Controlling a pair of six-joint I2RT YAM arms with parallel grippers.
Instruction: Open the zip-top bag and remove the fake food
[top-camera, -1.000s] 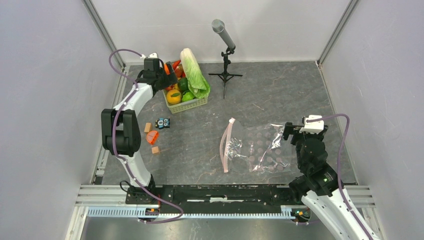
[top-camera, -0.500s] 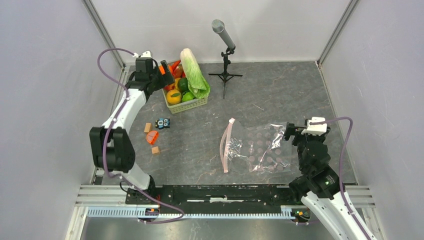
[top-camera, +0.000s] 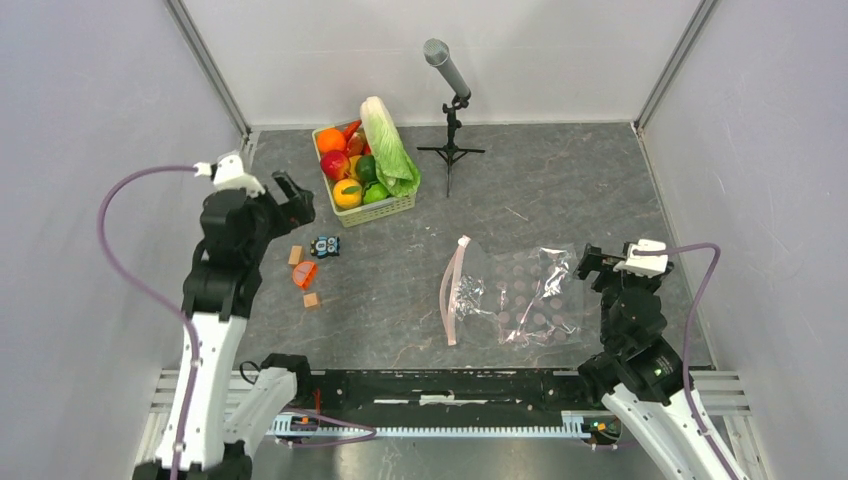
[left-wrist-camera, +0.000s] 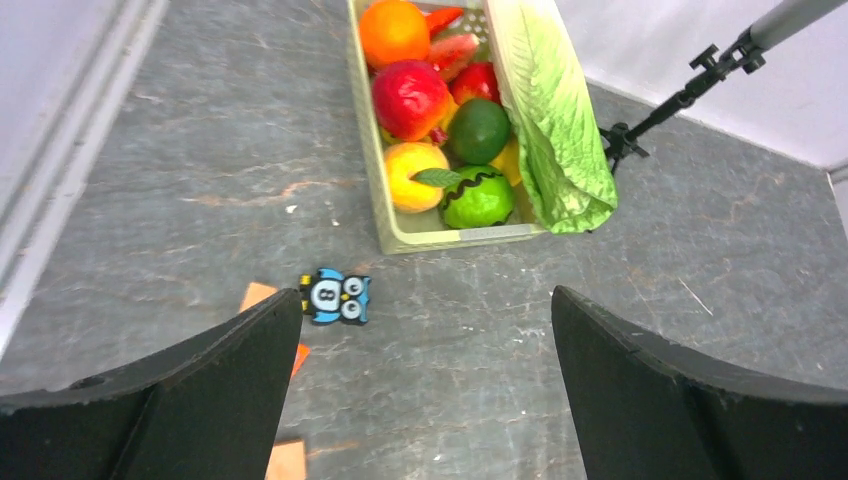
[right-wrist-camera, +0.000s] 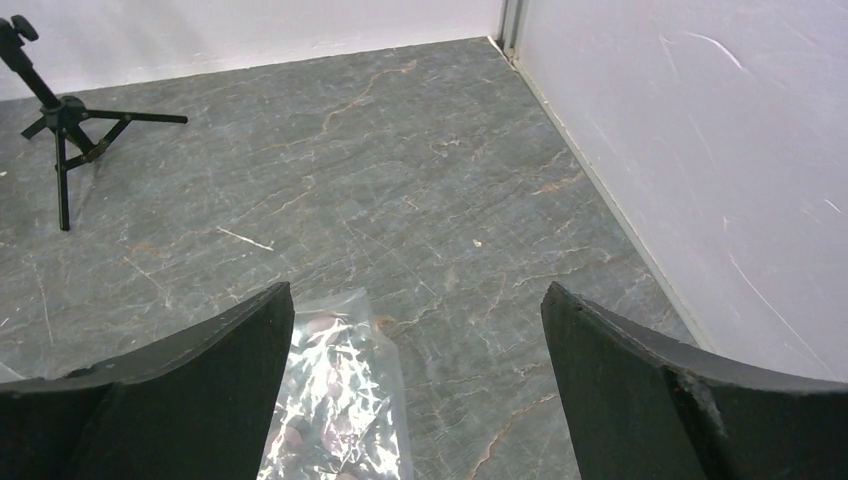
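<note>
Zip-top bag (top-camera: 515, 298) lies flat on the counter (top-camera: 560, 180), right of centre, its pink zip strip (top-camera: 452, 290) running top-to-bottom along its left edge. Right pincer (top-camera: 590, 265) gapes empty just right of it; left pincer (top-camera: 293, 197), also open, hangs upper left.

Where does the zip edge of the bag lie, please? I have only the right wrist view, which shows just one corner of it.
Observer: The bag lies flat on the table. Its pink zip strip is at the end farthest from the right arm.
Operator: Thank you. Is any food inside it?
Observer: None that I can see; it looks flat. The toy food sits in a green basket at the back left.
Operator: And what of the other arm?
Observer: The left arm faces the basket, its jaws open and empty, with a small owl toy on the table before them.
</note>
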